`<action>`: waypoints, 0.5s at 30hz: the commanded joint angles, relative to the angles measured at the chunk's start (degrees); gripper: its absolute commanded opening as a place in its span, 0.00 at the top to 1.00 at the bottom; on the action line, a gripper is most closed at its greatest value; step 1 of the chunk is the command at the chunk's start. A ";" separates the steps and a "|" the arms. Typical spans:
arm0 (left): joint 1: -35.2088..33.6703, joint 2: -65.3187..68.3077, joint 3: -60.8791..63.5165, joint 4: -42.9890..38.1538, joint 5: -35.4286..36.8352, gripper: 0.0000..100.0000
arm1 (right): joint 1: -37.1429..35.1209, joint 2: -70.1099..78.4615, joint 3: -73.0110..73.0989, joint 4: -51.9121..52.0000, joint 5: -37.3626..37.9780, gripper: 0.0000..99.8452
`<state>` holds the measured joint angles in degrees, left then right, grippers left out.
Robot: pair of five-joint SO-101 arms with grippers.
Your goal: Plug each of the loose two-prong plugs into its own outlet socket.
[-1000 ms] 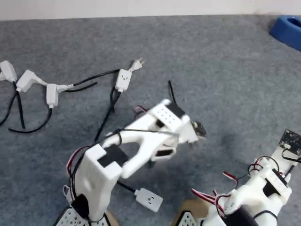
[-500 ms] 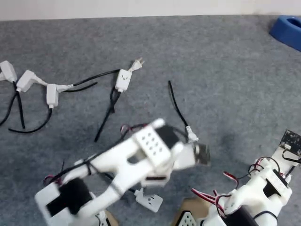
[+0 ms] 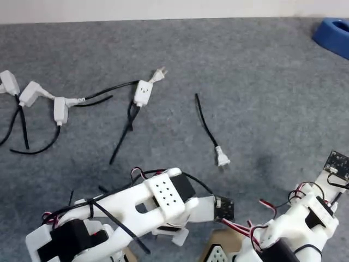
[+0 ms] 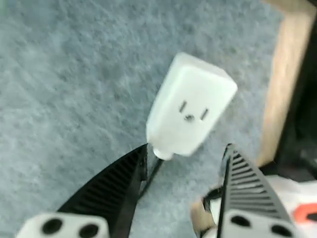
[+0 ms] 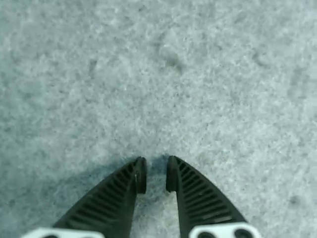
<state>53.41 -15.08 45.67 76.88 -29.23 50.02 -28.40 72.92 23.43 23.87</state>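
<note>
A loose two-prong plug (image 3: 221, 159) on a black cord lies on the grey carpet in the middle. My left arm (image 3: 158, 204) is folded back at the near edge. Its gripper (image 4: 185, 151) is open, with a white outlet socket (image 4: 190, 114) just past its fingertips and the socket's cord running between the fingers; they do not touch it. This socket (image 3: 177, 236) peeks out under the arm. Another socket (image 3: 143, 93) lies farther back with a small plug (image 3: 159, 72) beside it. My right gripper (image 5: 154, 173) hangs shut over bare carpet, holding nothing.
At the far left lie more white sockets and plugs (image 3: 60, 109) joined by black cords. A blue container (image 3: 334, 34) sits at the back right corner. A wooden base edge (image 4: 285, 74) is close to the near socket. The right arm (image 3: 300, 229) stands at the near right.
My left arm has drawn back from the middle to the near edge. The plug it was at now lies free on the carpet. The right arm has not moved.
</note>
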 commanded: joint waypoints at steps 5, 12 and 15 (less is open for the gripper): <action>0.22 -1.71 0.13 -5.01 -0.70 0.75 | 1.01 -1.54 -0.48 -0.31 0.79 0.91; -2.51 -1.71 0.13 -7.03 -6.07 0.95 | 1.01 -1.54 -0.57 -0.31 0.79 0.91; -4.88 -1.63 0.13 -7.38 -6.07 0.95 | 1.01 -1.54 -0.66 -0.31 0.79 0.91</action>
<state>51.82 -15.60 45.67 70.81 -34.77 50.02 -28.40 72.92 23.43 24.04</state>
